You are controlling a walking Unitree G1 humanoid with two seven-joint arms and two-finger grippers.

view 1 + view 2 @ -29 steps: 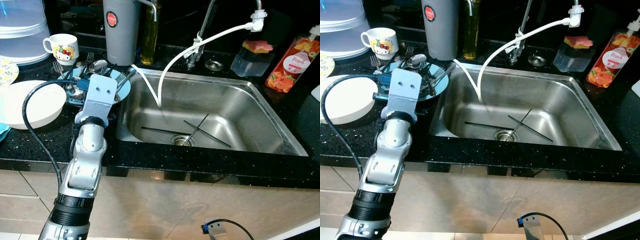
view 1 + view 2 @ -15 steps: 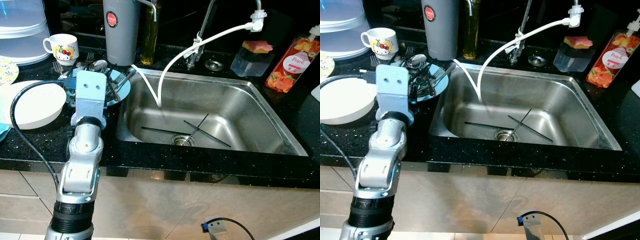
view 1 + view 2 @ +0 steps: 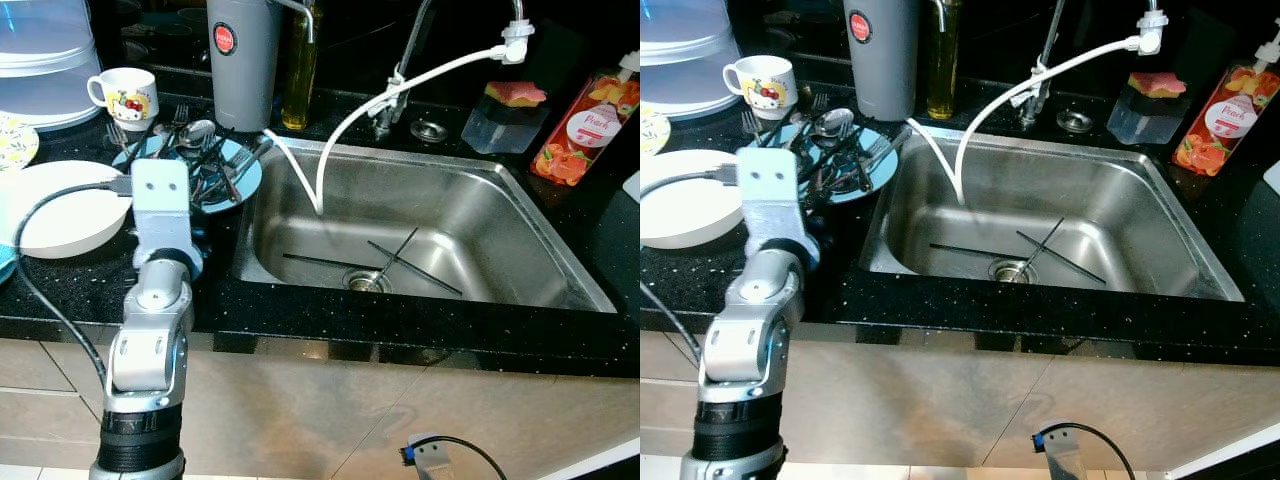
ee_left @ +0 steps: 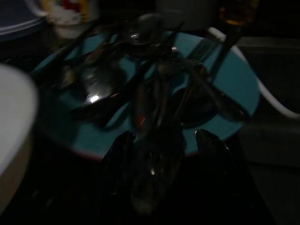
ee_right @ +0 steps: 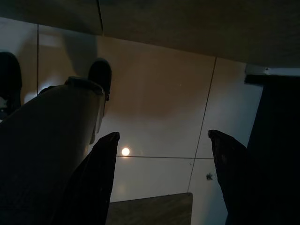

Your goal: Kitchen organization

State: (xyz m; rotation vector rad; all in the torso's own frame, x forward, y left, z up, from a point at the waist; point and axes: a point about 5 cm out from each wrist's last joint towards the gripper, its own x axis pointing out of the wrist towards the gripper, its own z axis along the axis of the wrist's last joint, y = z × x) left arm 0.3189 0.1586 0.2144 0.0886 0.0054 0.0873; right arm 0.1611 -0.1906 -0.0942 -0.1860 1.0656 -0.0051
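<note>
On the far left of the black bench [image 3: 60,290] I see a white bowl [image 3: 60,205], with a cartoon mug [image 3: 125,92] behind it. Just right of the bowl sits the teal plate [image 3: 245,172], heaped with spoons and forks [image 3: 205,165]. My left arm reaches up over the bench edge, and the left gripper [image 4: 164,154] hangs at the plate's near rim; through the wrist camera its fingers [image 4: 119,154] stand apart, with a spoon's bowl lying in the gap between them, though the picture is too dark for me to tell whether they touch it. Behind the plate stand a grey canister [image 3: 243,60] and an oil bottle [image 3: 298,70]. Further right is the steel sink [image 3: 420,200], a white hose [image 3: 350,125] dangling into it, and three chopsticks [image 3: 410,262] crossed near the drain. At the far right stands a peach soap bottle [image 3: 588,125]. My right gripper [image 5: 161,183] hangs idle over floor tiles, fingers spread.
</note>
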